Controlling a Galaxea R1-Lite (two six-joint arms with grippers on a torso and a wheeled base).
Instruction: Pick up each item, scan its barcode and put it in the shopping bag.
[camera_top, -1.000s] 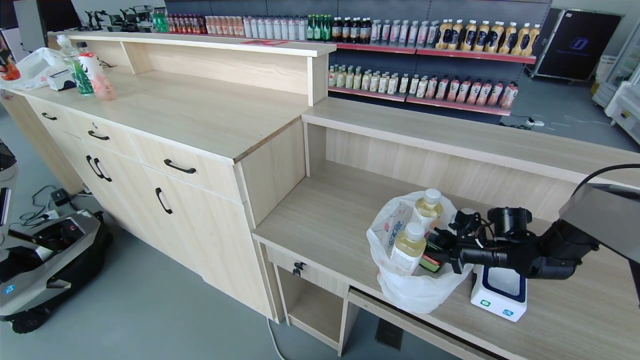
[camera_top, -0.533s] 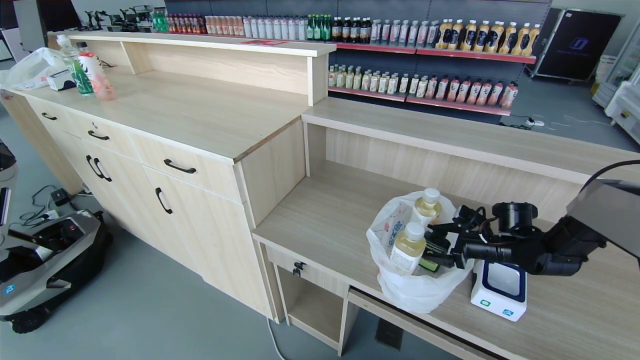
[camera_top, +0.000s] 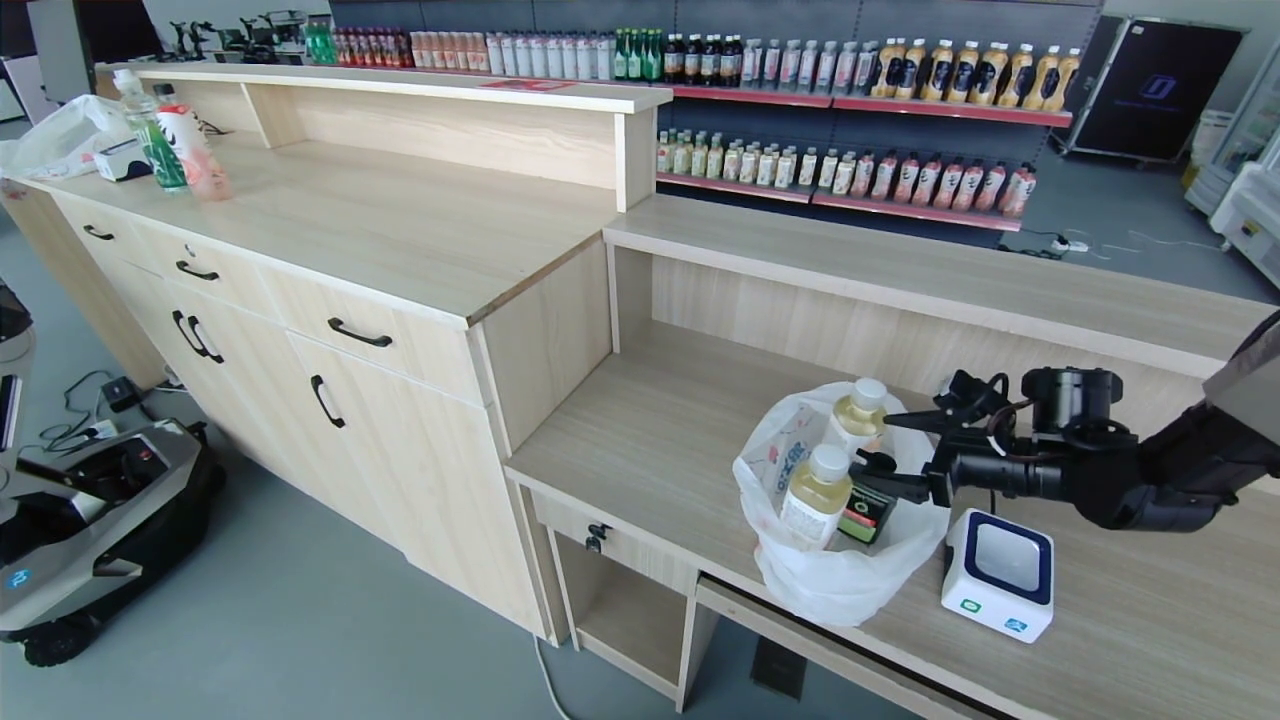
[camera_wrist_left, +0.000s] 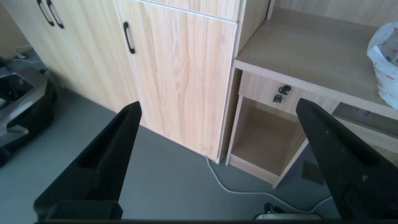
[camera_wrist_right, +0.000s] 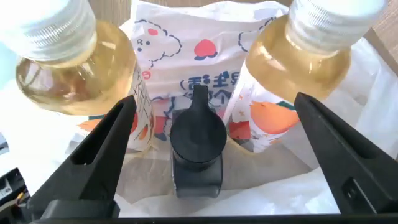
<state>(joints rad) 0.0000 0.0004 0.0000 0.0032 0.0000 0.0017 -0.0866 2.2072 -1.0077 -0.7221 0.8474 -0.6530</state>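
A white shopping bag (camera_top: 830, 575) stands on the low desk (camera_top: 660, 430). It holds two pale-yellow bottles with white caps (camera_top: 815, 492) (camera_top: 857, 410) and a dark item (camera_top: 866, 508). My right gripper (camera_top: 903, 452) hovers open just above the bag's right rim, its jaws apart with nothing between them. In the right wrist view the right gripper (camera_wrist_right: 214, 104) looks down on the dark, black-capped item (camera_wrist_right: 198, 144) between the two bottles (camera_wrist_right: 74, 68) (camera_wrist_right: 305, 62). The white scanner (camera_top: 998, 572) sits right of the bag. My left gripper (camera_wrist_left: 219, 107) hangs open over the floor.
A raised ledge (camera_top: 900, 270) runs behind the desk. A taller counter (camera_top: 380, 230) to the left carries bottles (camera_top: 170, 135) and another bag (camera_top: 60, 135). Drink shelves (camera_top: 840, 100) line the back. The left wrist view shows cabinet doors (camera_wrist_left: 180, 68) and a desk drawer (camera_wrist_left: 286, 93).
My right gripper has let go of the dark item inside the bag, opened, and drawn back up and to the right. The item stays in the bag, and the scanner is uncovered.
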